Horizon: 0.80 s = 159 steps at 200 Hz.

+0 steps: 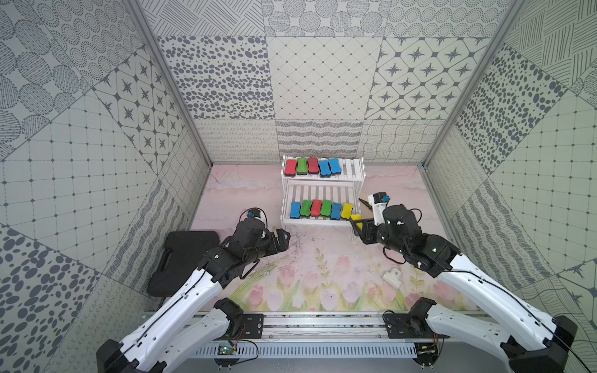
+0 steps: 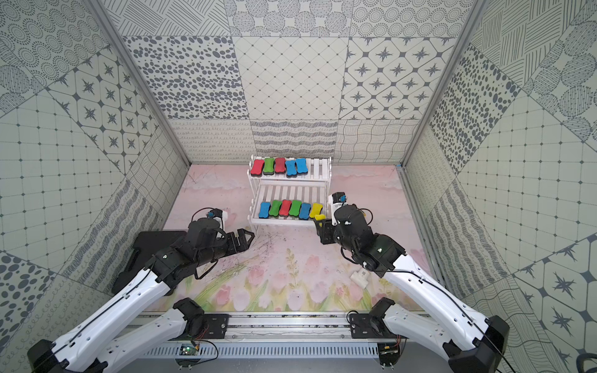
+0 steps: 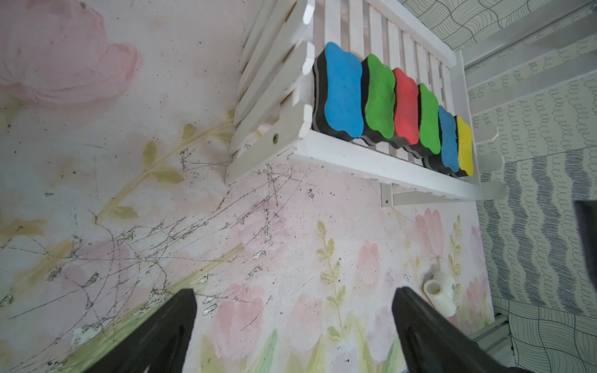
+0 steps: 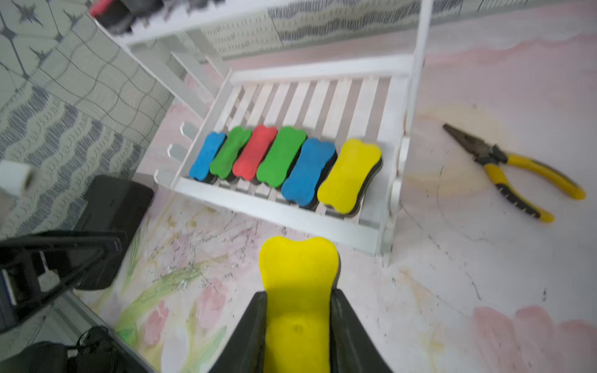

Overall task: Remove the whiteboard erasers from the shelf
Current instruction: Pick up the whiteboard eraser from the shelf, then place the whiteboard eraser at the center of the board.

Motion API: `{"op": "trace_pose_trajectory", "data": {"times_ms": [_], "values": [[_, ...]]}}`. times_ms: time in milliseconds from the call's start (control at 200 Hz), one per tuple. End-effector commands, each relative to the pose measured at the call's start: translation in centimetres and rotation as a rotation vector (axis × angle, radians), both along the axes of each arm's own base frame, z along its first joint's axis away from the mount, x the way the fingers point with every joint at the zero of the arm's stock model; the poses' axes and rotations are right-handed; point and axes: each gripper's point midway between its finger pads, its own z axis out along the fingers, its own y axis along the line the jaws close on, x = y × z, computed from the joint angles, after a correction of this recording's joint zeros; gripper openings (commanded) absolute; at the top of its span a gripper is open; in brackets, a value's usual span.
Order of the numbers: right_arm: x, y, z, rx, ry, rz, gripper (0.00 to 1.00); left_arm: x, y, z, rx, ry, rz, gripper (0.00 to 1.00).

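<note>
While gripped, yellow eraser [image 4: 298,284] long axis points toward shelf [image 4: 290,214].

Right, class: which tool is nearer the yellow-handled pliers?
Right. The right tool, gripping a yellow eraser, is at the shelf front corner on the side where the pliers lie; the left tool hangs open at the opposite front corner.
</note>
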Motion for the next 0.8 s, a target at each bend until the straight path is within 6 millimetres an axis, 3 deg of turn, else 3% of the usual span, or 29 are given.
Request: {"op": "trace_pose_trajectory", "data": {"times_ms": [0, 145, 165, 260, 445, 790], "values": [[-0.5, 0.8, -2.2, 0.065, 0.001, -0.056, 0.33, 0.0, 0.1, 0.1, -0.005, -0.011, 0.001, 1.00], [-1.0, 2.0, -7.6, 0.077, 0.014, -0.090, 0.33, 0.3, -0.1, 0.0, -0.002, -0.009, -0.004, 1.00], [-1.2, 1.8, -9.1, 0.065, 0.028, -0.098, 0.33, 0.3, -0.1, 0.0, -0.001, -0.008, -0.005, 0.99], [-0.7, 2.0, -11.9, 0.063, 0.037, -0.130, 0.33, 0.4, -0.2, 0.0, 0.006, -0.012, -0.012, 0.99], [0.5, 1.4, -14.7, -0.024, 0.019, -0.180, 0.34, 0.2, 0.0, 0.0, 0.012, -0.013, -0.010, 0.99], [1.0, 0.8, -17.0, -0.088, 0.041, -0.210, 0.37, 0.1, 0.0, -0.6, 0.021, -0.003, -0.017, 1.00]]}}
